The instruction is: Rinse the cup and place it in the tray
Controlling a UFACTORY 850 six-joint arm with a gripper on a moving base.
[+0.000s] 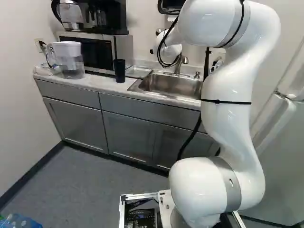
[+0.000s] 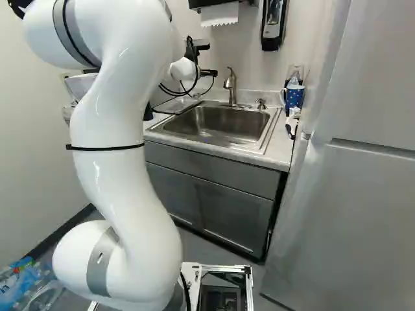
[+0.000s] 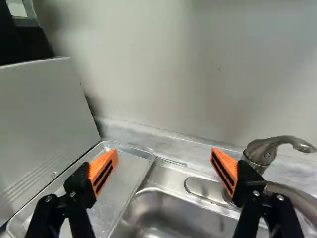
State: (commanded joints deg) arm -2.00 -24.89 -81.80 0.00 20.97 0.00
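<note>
I have the gripper above the back of the counter, near the sink and its faucet. In my wrist view the 2 fingers are spread wide, their orange pads facing each other across a gap. Looking past them, I see the metal tray below 1 finger, lying between the microwave and the sink basin, and the faucet just beside the other finger.

As for the cup, I can see 2 possible ones and can't tell which is meant. The black tumbler stands upright on the counter in front of the microwave, near the tray, at the upper middle of the left base view. The blue patterned mug is on the far side of the sink, at the right of the right base view. Both are apart from my fingers. A lidded water pitcher stands on the counter at the left of the left base view.
</note>
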